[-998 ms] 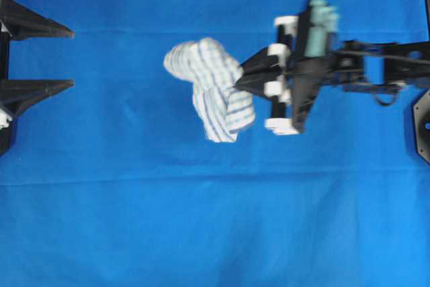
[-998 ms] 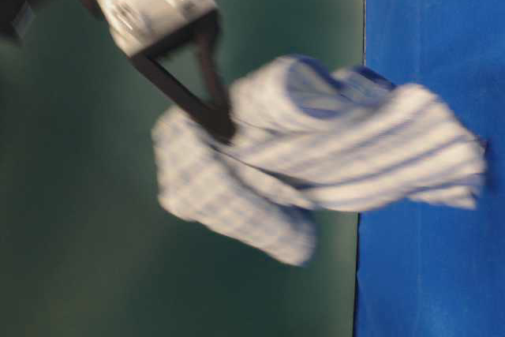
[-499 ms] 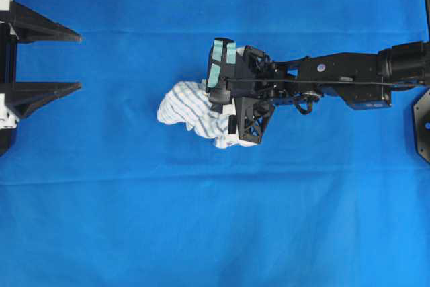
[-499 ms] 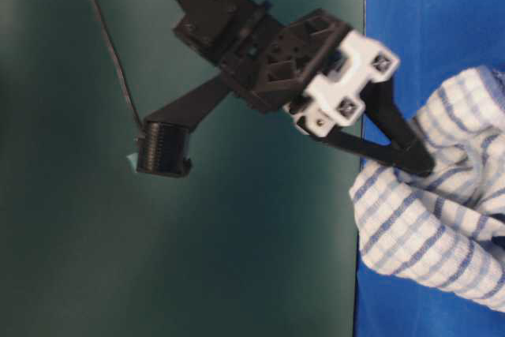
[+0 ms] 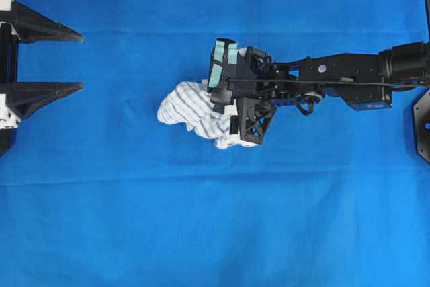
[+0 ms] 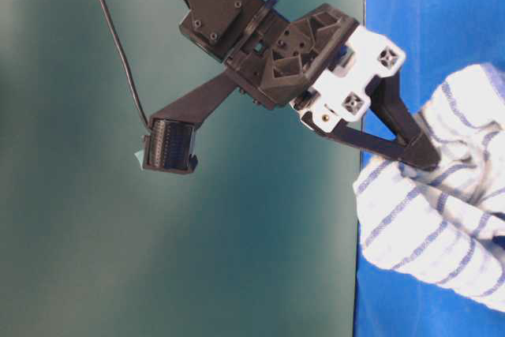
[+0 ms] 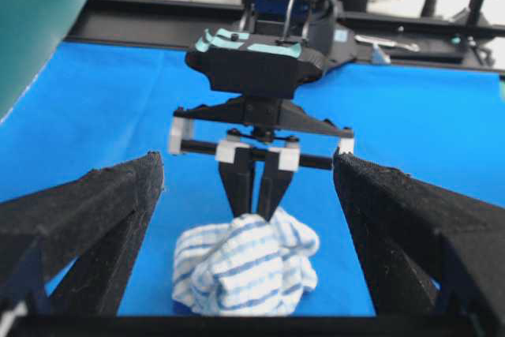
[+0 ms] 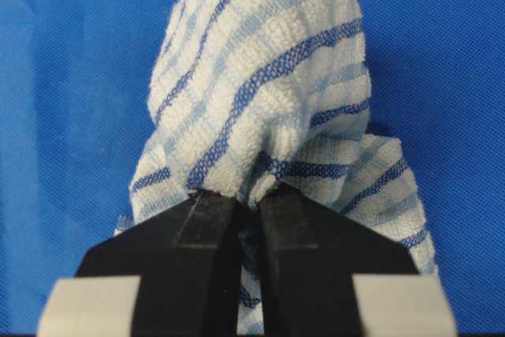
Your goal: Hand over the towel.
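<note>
Right pincer is clamped on the towel: in the right wrist view its two black fingers stand almost together with a fold of the white, blue-striped fabric pinched between their tips, and the rest of the towel bulges up beyond them over the blue cloth. From overhead the towel sits near the middle of the blue cloth that covers the desk, bunched into a lump, with the right pincer pointing down into its right-hand part; the wrist and camera housing cover that side of the towel, so the pinched spot cannot be seen there. The table-level view shows the right pincer with its tips at the top of the towel, whose far side is cut off by the frame edge; whether the towel's underside touches the cloth cannot be told from this angle. Left pincer stands wide apart and holds nothing, at the left edge of the overhead view, well apart from the towel, with only its two black fingers inside the frame. In the left wrist view those fingers frame the towel and the right pincer coming down onto it; the fingers are out of focus and cut off at the bottom.
</note>
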Robot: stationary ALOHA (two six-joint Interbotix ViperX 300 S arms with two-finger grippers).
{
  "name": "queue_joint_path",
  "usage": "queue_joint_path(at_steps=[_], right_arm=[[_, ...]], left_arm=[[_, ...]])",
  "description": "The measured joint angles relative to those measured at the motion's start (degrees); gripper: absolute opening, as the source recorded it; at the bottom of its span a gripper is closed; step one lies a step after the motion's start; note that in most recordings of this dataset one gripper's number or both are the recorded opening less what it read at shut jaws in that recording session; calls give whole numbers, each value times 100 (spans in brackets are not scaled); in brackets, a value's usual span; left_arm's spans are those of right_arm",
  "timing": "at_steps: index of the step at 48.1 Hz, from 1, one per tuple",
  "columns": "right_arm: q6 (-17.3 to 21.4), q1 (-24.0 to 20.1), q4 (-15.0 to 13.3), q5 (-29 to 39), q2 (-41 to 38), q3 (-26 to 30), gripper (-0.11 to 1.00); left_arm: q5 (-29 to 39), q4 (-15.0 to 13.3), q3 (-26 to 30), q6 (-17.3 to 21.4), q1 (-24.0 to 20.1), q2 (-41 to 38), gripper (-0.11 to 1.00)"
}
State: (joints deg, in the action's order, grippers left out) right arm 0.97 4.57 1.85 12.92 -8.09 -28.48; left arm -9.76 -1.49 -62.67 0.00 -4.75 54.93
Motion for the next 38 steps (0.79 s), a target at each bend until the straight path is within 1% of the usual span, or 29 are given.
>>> queue_joint_path(at_steps=[2, 3, 11, 13, 15, 19, 23, 29, 34, 38], right_arm=[[9, 0, 0, 9, -9, 0, 5], [9, 0, 0, 0, -9, 9, 10], [9, 0, -9, 35, 149, 9, 58], [9, 0, -26, 44, 255, 0, 67], [9, 0, -44, 44, 378, 0, 71], [9, 0, -105, 9, 712, -44, 68], [-9, 0, -167, -97, 1055, -114, 69], [-18, 0, -290, -431, 1608, -316, 69], [-18, 0, -422, -923, 2162, -624, 69], [-18, 0, -448, -1397, 2566, -905, 69]], left_arm=[[0, 0, 0, 0, 0, 9, 92], [0, 0, 0, 0, -9, 0, 92], [0, 0, 0, 0, 0, 0, 92], [0, 0, 0, 0, 0, 0, 92], [0, 0, 0, 0, -9, 0, 92], [0, 0, -9, 0, -9, 0, 92], [0, 0, -9, 0, 0, 0, 92], [0, -9, 0, 0, -9, 0, 92], [0, 0, 0, 0, 0, 0, 92], [0, 0, -9, 0, -9, 0, 92]])
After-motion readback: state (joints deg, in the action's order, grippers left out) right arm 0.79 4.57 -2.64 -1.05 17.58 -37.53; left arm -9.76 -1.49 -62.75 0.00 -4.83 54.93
